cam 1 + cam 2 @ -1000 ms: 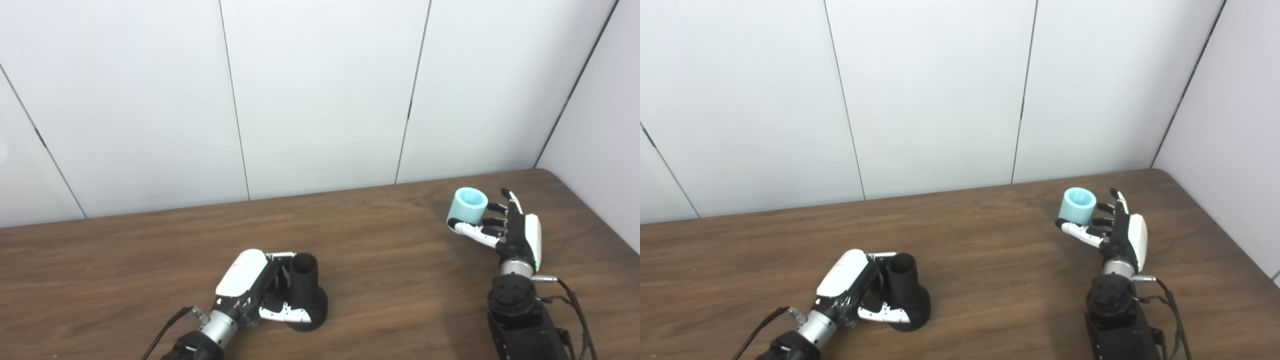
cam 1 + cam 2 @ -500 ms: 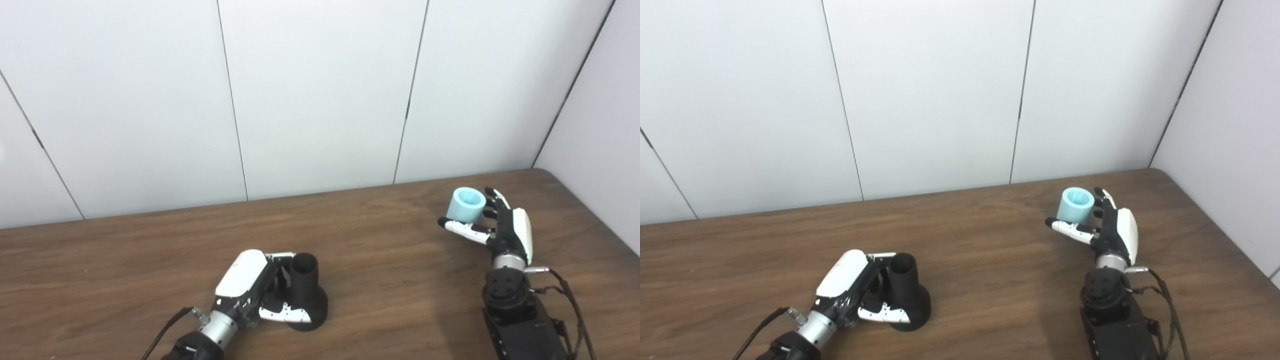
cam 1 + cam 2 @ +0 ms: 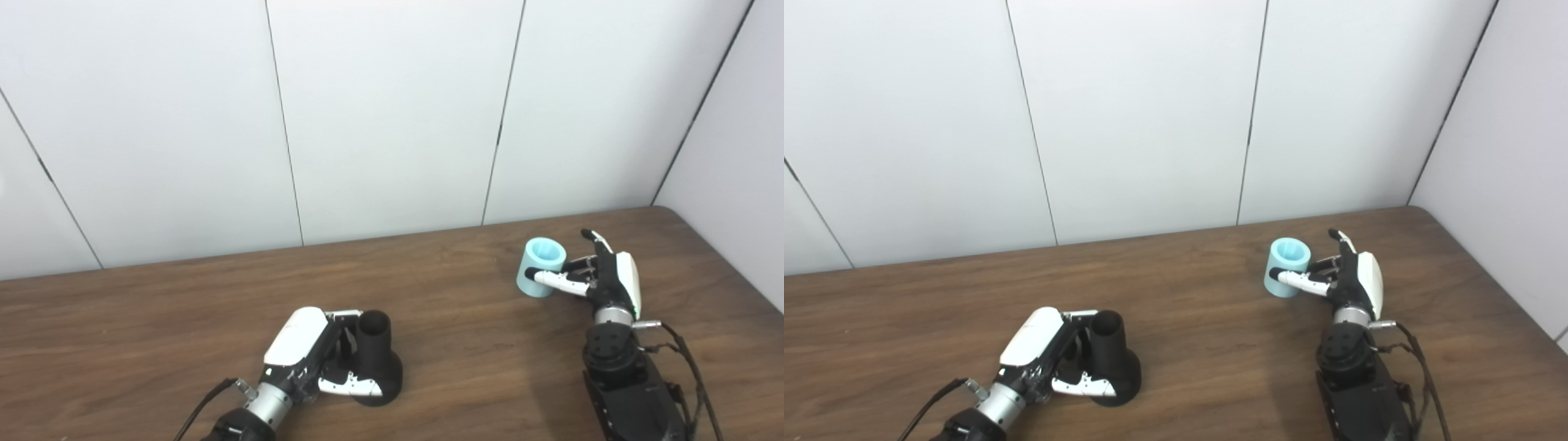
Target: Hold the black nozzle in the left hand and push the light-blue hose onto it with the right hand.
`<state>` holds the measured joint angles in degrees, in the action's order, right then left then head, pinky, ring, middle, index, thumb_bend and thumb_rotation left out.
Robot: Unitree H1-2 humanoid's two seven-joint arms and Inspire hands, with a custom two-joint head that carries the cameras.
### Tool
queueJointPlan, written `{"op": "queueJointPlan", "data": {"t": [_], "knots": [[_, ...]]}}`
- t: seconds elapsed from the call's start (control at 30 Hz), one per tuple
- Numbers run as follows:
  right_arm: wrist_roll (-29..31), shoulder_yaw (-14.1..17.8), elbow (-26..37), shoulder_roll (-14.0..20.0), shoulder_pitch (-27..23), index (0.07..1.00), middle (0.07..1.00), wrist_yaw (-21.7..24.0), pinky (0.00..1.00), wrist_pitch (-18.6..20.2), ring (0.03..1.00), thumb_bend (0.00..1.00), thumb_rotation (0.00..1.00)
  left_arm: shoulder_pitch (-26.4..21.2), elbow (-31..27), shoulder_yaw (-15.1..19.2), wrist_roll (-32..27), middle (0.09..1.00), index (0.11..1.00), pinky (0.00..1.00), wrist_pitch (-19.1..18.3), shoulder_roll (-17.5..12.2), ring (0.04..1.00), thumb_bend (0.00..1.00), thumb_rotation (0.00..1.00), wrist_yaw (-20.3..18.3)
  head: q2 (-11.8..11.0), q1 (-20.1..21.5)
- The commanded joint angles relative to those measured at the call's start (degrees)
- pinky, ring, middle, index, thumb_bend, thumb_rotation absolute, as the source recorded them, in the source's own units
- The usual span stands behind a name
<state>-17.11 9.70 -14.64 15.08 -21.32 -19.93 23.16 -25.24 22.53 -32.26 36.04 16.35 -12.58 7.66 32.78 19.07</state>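
1. Left eye view shows the left hand, with a glossy white shell and black fingers, wrapped around the black nozzle. Its thumb lies across the front of the nozzle's wide base and its fingers are behind the neck.
2. The black nozzle is matte, with a round open tube on top that widens to a broad round foot. It stands upright on the table, just at the right of the left palm.
3. The right hand has its thumb laid across the front of the light-blue hose and some fingers behind it. One finger points up and away, free. Whether the grip is firm, I cannot tell.
4. The light-blue hose is a short, smooth, thick-walled cylinder with the open end up, a little tilted, just at the left of the right palm. Its lower end looks to be on the table.
5. The table is brown wood with visible grain. The wall behind is made of plain white panels with thin dark seams.
6. No readable writing or brand shows on any piece.
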Motion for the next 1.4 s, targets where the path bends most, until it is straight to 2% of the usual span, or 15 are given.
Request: {"op": "queueJointPlan", "data": {"t": [0.0,0.07,0.1,0.13,0.17,0.23,0.3,0.37,0.47,0.7,0.8,1.1,1.17,1.27,1.37], "knots": [[-0.42,0.11,1.04,1.76,-2.99,0.836,0.472,-0.46,0.28,-2.68,0.383,0.99,0.25,8.15,4.29,-4.32,3.64,0.436,0.532,0.21,-5.51,-1.64,0.344,0.49,0.0,-8.45,0.11,-0.03],[-0.36,0.11,0.77,1.77,-3.04,0.821,0.629,-0.52,0.42,-3.08,0.54,0.99,0.24,8.23,4.27,-4.29,3.56,0.436,0.533,0.21,-5.52,-1.62,0.344,0.49,0.0,-8.41,0.15,0.02],[-0.43,-0.01,0.64,1.84,-3.05,0.813,0.66,-0.43,0.45,-3.18,0.571,0.99,0.23,8.26,4.28,-4.3,3.58,0.438,0.533,0.21,-5.43,-1.63,0.344,0.49,0.0,-8.31,0.16,0.07],[-0.48,-0.23,0.71,1.92,-3.03,0.812,0.67,-0.08,0.46,-3.06,0.582,0.99,0.23,8.27,4.33,-4.32,3.64,0.439,0.534,0.22,-5.33,-1.64,0.344,0.49,0.0,-8.17,0.16,0.07],[-0.81,-0.9,0.87,2.25,-2.93,0.816,0.576,0.7,0.37,-2.79,0.484,0.99,0.23,8.32,4.29,-4.3,3.63,0.44,0.534,0.22,-5.3,-1.66,0.347,0.49,0.0,-8.1,0.25,0.08],[-1.85,-2.77,1.18,3.19,-2.85,0.842,0.609,2.65,0.38,-1.21,0.512,1.0,0.25,8.38,4.12,-4.29,3.64,0.44,0.534,0.22,-5.33,-1.72,0.348,0.49,0.0,-8.13,0.33,0.02],[-3.04,-5.49,1.98,4.6,-2.7,0.883,0.754,5.45,0.48,0.5,0.665,1.0,0.3,8.43,4.08,-4.24,3.44,0.434,0.531,0.21,-5.02,-1.76,0.346,0.49,0.0,-8.09,0.35,-0.02],[-3.7,-7.28,2.63,5.55,-2.54,0.921,0.896,7.38,0.66,1.25,0.834,1.0,0.33,8.47,4.11,-4.2,3.35,0.432,0.531,0.2,-4.88,-1.77,0.344,0.49,0.0,-8.04,0.35,-0.04],[-3.96,-9.46,2.73,6.27,-2.41,0.947,0.956,9.56,0.78,0.52,0.904,1.0,0.34,8.43,4.14,-4.27,3.47,0.434,0.53,0.21,-4.93,-1.78,0.345,0.49,0.0,-8.07,0.4,-0.03],[-4.55,-11.58,1.97,6.01,-2.08,0.949,0.963,10.59,0.81,-2.08,0.916,1.0,0.36,8.3,4.2,-4.47,3.77,0.436,0.532,0.22,-5.45,-1.65,0.347,0.49,0.0,-8.11,0.31,-0.11],[-4.72,-12.27,2.11,5.72,-2.02,0.958,0.971,11.2,0.8,-1.5,0.916,1.0,0.39,8.34,4.16,-4.48,3.73,0.44,0.533,0.22,-5.72,-1.58,0.347,0.49,0.0,-8.23,0.38,-0.01],[-5.8,-13.42,2.42,5.79,-2.28,0.915,0.931,11.55,0.78,-0.91,0.893,1.0,0.39,8.25,4.47,-4.57,3.78,0.435,0.531,0.21,-5.38,-1.45,0.348,0.49,0.0,-7.86,0.37,-0.04],[-5.64,-13.51,2.7,5.92,-2.32,0.895,0.903,12.19,0.74,-0.59,0.866,1.0,0.39,8.24,4.6,-4.56,3.73,0.435,0.532,0.21,-5.11,-1.42,0.347,0.49,0.0,-7.63,0.35,-0.03],[-4.82,-13.0,2.26,5.99,-2.36,0.844,0.81,12.7,0.62,-1.4,0.75,1.0,0.39,8.26,4.58,-4.51,3.51,0.435,0.532,0.21,-5.07,-1.35,0.345,0.49,0.0,-7.68,0.35,-0.07],[-2.76,-11.38,1.85,5.37,-2.37,0.776,0.758,13.01,0.62,-2.42,0.717,1.0,0.35,8.29,4.38,-4.51,3.51,0.433,0.532,0.21,-5.45,-1.31,0.344,0.49,0.0,-7.93,0.38,-0.05]]}}
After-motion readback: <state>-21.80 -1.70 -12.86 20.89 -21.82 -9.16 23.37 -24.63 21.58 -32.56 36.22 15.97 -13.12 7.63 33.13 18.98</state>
